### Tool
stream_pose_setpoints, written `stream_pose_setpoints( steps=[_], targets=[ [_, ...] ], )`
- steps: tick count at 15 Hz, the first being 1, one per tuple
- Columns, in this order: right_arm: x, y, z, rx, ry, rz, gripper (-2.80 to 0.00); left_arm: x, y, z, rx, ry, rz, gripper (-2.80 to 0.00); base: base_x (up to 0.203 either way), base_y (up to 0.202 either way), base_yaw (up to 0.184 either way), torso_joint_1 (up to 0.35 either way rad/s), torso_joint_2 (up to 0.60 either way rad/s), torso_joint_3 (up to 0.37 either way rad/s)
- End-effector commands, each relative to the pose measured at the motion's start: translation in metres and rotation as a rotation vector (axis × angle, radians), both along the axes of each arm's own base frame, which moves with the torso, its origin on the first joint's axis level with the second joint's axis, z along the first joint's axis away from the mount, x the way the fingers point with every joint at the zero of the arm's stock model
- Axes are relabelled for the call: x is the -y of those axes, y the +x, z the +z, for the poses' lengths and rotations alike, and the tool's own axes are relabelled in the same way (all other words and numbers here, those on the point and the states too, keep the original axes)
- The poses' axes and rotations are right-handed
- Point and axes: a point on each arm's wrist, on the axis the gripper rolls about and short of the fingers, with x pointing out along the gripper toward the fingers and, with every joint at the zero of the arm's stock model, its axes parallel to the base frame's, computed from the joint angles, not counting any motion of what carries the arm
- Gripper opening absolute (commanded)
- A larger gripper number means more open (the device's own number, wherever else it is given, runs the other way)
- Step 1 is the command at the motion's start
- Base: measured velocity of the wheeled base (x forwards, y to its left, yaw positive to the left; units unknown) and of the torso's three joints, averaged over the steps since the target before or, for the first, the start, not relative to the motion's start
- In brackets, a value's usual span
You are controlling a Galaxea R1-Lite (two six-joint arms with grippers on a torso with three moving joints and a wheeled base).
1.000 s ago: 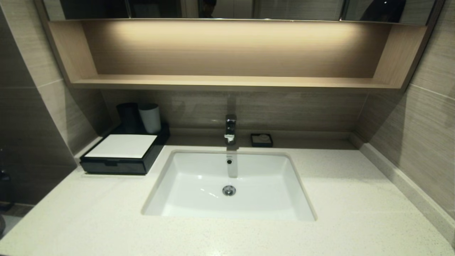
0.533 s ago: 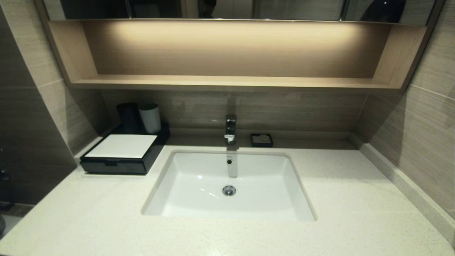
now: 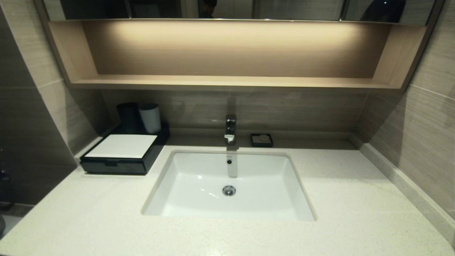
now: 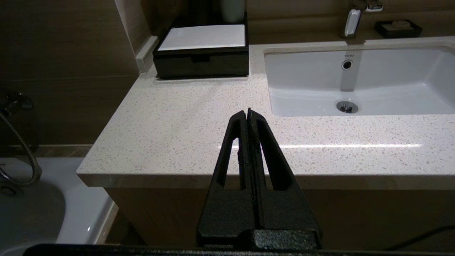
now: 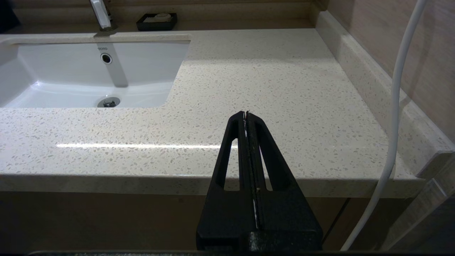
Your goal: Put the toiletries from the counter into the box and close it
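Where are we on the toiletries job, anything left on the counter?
Looks finished. Done: no toiletries show on the counter in any view, and the box sits with its drawer front flush, closed. In hand: nothing; the left gripper and right gripper are both shut and empty, held back off the counter's front edge. Left: nothing visible, though the box's contents are hidden.

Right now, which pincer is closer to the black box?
Left. The left pincer faces the black box across the counter; the right pincer hangs beyond the sink.
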Motion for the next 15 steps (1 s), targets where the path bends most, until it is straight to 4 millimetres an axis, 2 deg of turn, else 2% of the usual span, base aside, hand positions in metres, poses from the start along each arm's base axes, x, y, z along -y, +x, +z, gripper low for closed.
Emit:
stream_pose_setpoints(
  steps=[1,6,11,15],
  targets=[
    [0.0,0.0,0.0,-0.001,0.0,0.001,-2.8,0.0,0.001,-0.016,0.031,0.008,0.001,-2.8,0.0,0.0,0.0,0.0,0.0,0.0],
    [0.0,0.0,0.0,-0.001,0.0,0.0,-2.8,0.0,0.015,-0.028,0.118,0.009,-0.013,-2.8,0.0,0.0,0.0,0.0,0.0,0.0],
    [0.0,0.0,0.0,-0.001,0.0,0.0,-2.8,0.001,0.027,-0.053,0.09,0.016,-0.032,-2.8,0.0,0.0,0.0,0.0,0.0,0.0],
    [0.0,0.0,0.0,-0.001,0.0,0.0,-2.8,0.0,0.028,-0.063,0.022,0.02,-0.02,-2.8,0.0,0.0,0.0,0.0,0.0,0.0]
  ],
)
